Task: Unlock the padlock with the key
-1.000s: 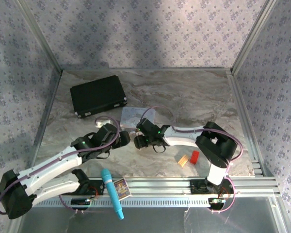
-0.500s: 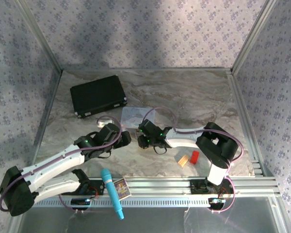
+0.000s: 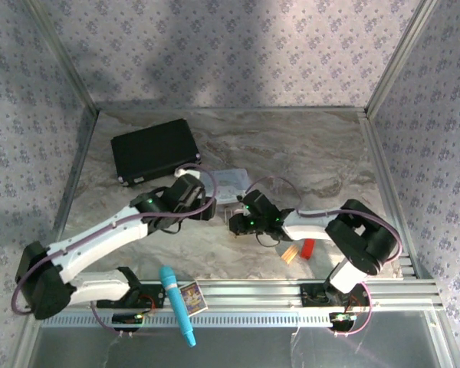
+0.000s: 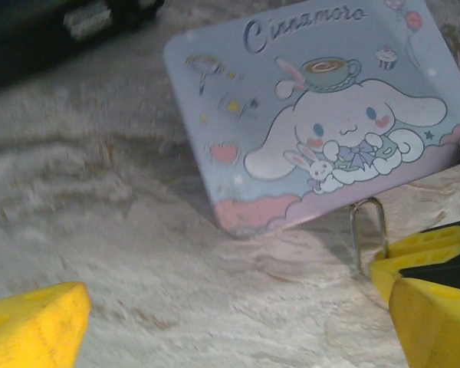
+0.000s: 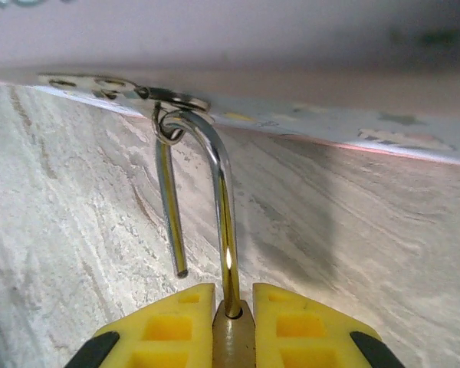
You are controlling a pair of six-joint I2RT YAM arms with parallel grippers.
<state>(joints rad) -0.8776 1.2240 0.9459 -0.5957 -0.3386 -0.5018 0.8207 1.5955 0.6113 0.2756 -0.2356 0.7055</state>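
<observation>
Padlock (image 5: pixel 227 261) is clamped in right pincer (image 5: pixel 231 322), hooked on the Cinnamoroll tin (image 4: pixel 307 115); a tug could drag it, and left pincer (image 4: pixel 230 314) gapes apart.

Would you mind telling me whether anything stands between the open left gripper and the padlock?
Nothing lies on the bare marble between the left gripper and the padlock. But the right gripper is shut on the padlock's body, so its yellow fingers cover that; only the shackle stands exposed, close by the tin box.
</observation>
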